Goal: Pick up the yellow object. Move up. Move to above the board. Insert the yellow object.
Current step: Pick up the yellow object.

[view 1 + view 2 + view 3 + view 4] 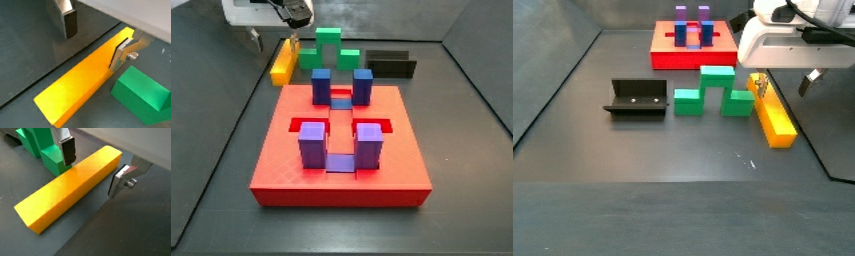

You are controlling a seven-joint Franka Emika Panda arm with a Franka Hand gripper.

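Right now the robot's silver two-finger tool is sitting low over the middle of the long yellow-orange bar. The bar is lying flat on the dark grey table. In both wrist views the tool is standing wide, with one finger on each long side of the bar. One dark pad is hanging just beside one side of the bar. The other finger is standing well clear of the far side. It is hard to tell whether the first finger is touching the bar yet.

A bright green stepped block is standing just beside the bar, on the side of the dark pad. In a wrist view the green block is showing next to the other finger.

In a side view the bar is lying on the table right next to the green block, and the white arm and its tool are sitting over the bar's middle. A dark L-shaped fixture is standing on the other side of the green block.

The big red square board, with blue and purple blocks sticking up out of it, is resting well apart from the bar. In that view the tool is hanging over the bar behind the board.
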